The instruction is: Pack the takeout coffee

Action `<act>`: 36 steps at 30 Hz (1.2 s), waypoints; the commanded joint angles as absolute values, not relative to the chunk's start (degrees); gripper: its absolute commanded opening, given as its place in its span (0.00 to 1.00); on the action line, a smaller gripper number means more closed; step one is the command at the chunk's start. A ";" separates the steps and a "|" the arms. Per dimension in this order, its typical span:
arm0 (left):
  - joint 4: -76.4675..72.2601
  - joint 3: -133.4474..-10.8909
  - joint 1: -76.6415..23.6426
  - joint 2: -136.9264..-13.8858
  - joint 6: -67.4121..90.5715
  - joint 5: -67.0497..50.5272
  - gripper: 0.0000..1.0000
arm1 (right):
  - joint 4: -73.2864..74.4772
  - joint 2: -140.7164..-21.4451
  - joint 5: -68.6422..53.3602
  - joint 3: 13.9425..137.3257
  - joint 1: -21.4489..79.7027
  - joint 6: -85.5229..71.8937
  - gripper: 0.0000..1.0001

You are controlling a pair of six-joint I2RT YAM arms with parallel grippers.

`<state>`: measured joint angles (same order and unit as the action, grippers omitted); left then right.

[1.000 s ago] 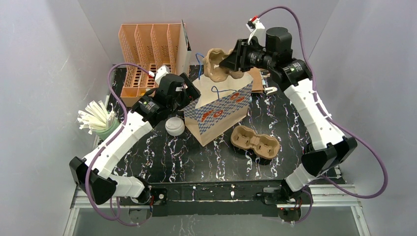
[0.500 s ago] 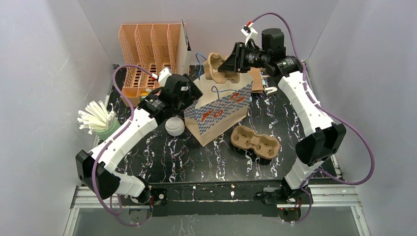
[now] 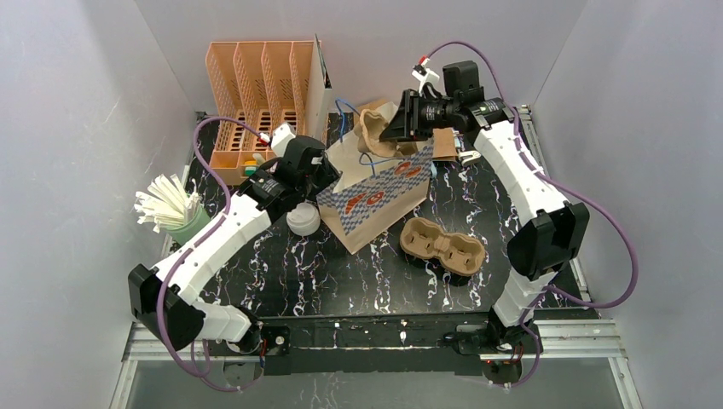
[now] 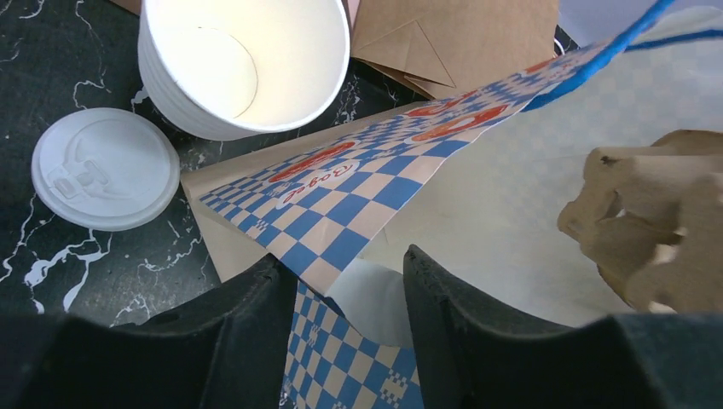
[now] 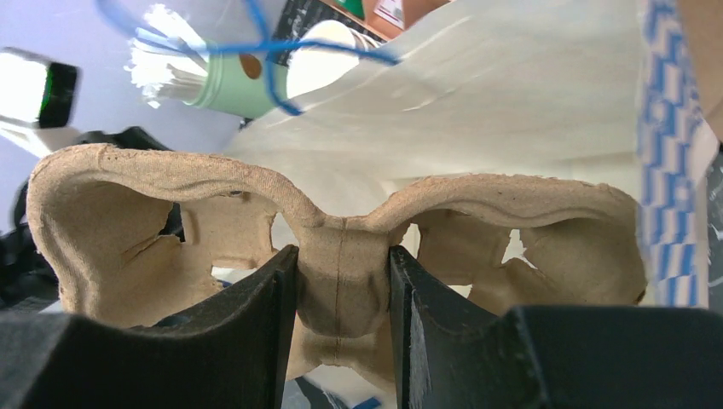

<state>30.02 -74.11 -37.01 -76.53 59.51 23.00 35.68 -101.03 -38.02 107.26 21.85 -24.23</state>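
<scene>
Top external view: a blue-checked paper bag (image 3: 379,200) stands open on the marbled desk (image 3: 341,281). A brown moulded-pulp two-cup tray (image 3: 373,128) hangs at the bag's mouth, clamped at its narrow bridge by the right pincer (image 5: 341,285), whose arm is stretched forward. The left pincer (image 4: 349,281) sits half-open astride the bag's rim, grip undeterminable; beside it are an empty white paper cup (image 4: 247,68) and a round plastic lid (image 4: 105,168).

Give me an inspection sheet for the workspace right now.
Surface: black marbled table, crowded toward the back.
Job's things: tray at the mouth of the bag; second tray on table; lid beside stacked empty cups.
Clutter: straw cup, orange rack.
Claws: right claw shut on tray; left claw open, straddling bag rim.
Cables: purple cables looping off both arms.
Surroundings: grey walls; nothing else seen.
</scene>
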 commanded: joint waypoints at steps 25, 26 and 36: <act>33.84 -78.38 -36.83 -73.75 44.97 8.64 0.13 | 55.83 -96.06 -3.59 109.21 30.39 -9.82 0.28; 33.88 -78.88 -36.85 -74.01 44.70 8.09 0.10 | 55.44 -95.86 -2.48 108.94 31.12 -9.62 0.27; 34.76 -81.04 -36.81 -75.20 43.11 5.37 0.00 | 51.62 -93.86 4.31 105.45 37.21 -10.05 0.27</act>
